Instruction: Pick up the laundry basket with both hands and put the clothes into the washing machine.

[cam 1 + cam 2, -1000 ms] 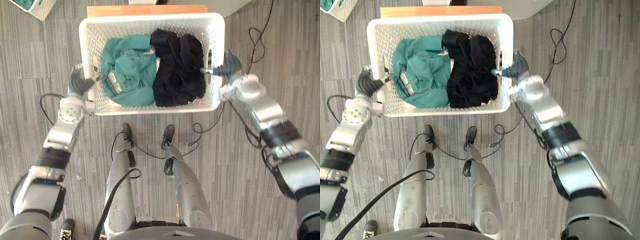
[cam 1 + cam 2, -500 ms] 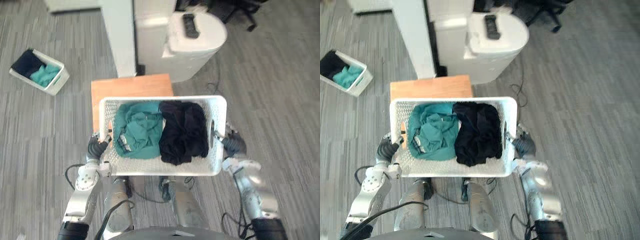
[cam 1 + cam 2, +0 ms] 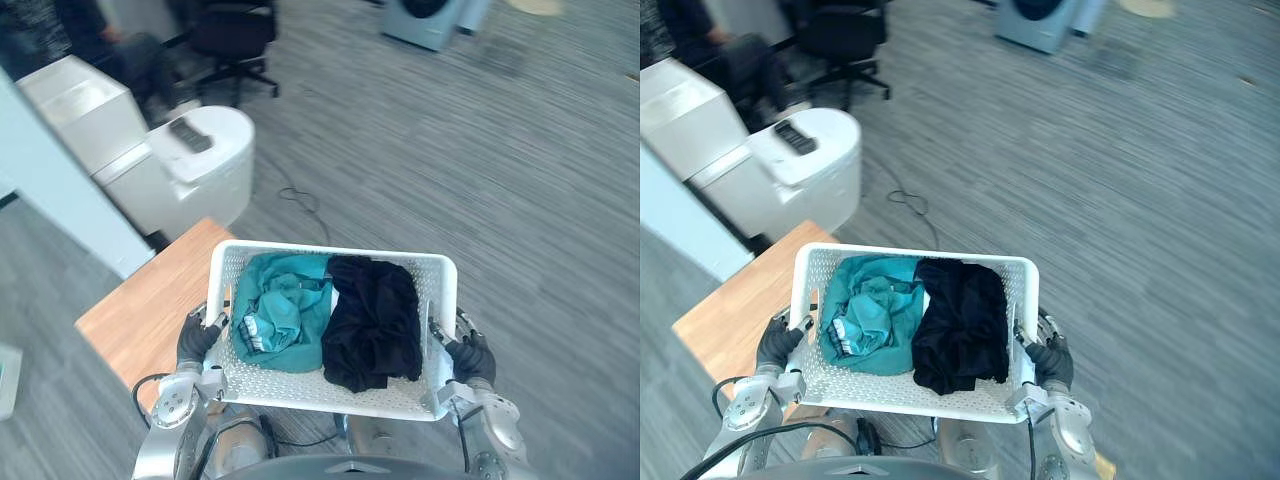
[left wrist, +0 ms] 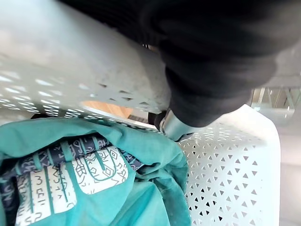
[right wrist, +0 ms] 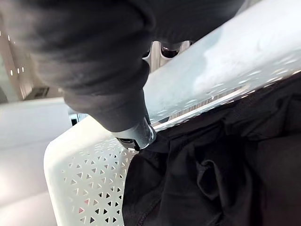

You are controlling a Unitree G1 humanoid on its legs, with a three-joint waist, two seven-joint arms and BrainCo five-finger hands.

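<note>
White laundry basket [image 3: 330, 252], left hand [image 3: 197, 340] and right hand [image 3: 472, 360] gripping its sides

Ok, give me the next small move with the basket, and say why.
Probably step toward what looks like the washing machine far across the floor, keeping the laundry basket level: left hand and right hand grip its handles, it is lifted, clothes inside.

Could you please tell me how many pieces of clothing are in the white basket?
2: a teal garment in the left half of the basket, a black garment touching it on the right. Others may be hidden underneath.
</note>
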